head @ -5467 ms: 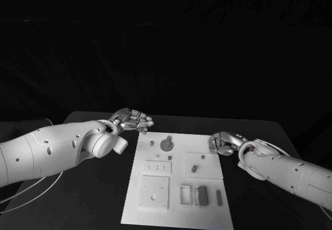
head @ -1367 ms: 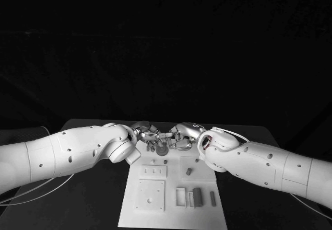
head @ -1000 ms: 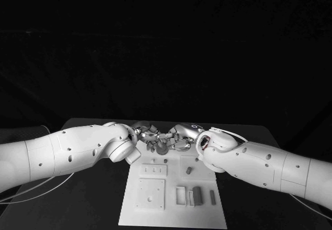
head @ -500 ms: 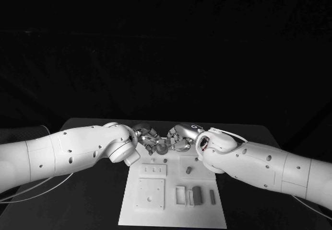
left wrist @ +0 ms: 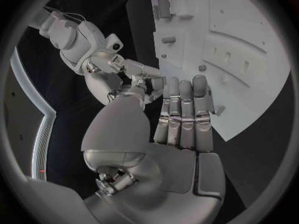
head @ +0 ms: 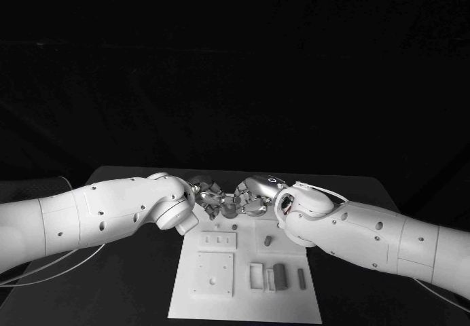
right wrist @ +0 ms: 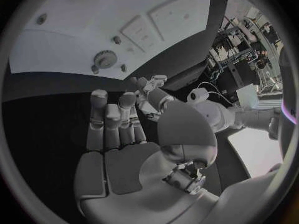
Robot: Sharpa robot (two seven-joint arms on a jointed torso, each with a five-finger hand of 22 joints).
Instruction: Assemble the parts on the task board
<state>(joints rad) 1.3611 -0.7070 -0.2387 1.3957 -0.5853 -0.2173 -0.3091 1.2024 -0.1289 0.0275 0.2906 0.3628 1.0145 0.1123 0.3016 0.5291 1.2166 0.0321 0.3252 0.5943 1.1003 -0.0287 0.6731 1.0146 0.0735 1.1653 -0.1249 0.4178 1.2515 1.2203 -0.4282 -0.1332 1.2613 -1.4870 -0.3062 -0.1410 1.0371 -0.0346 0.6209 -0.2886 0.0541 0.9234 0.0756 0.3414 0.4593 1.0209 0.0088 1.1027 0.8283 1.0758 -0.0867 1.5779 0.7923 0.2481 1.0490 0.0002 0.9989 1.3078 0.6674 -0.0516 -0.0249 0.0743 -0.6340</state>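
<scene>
The white task board point(head: 245, 302) lies lengthwise before me, with grey parts in its recesses: a short peg point(head: 267, 240) and upright blocks point(head: 279, 276) near the front. A grey gear point(right wrist: 104, 59) lies flat on the board's far end. My left hand point(head: 208, 197) and right hand point(head: 257, 197) meet fingertip to fingertip just above that far end. The left hand's fingers point(left wrist: 182, 114) are bent and side by side. The right hand's fingers point(right wrist: 113, 119) are curled and its palm is bare. Whether a small part sits where the fingertips meet is hidden.
Both white forearms cross low over the table on either side of the board. A square plate point(head: 217, 275) and a slotted plate point(head: 221, 240) are set in the board's left half. The black table's far edge point(head: 323, 178) runs behind the hands.
Since 5.5 s ago both hands have come from the board's two sides to meet over its far end. In the last second they have drawn slightly closer.
</scene>
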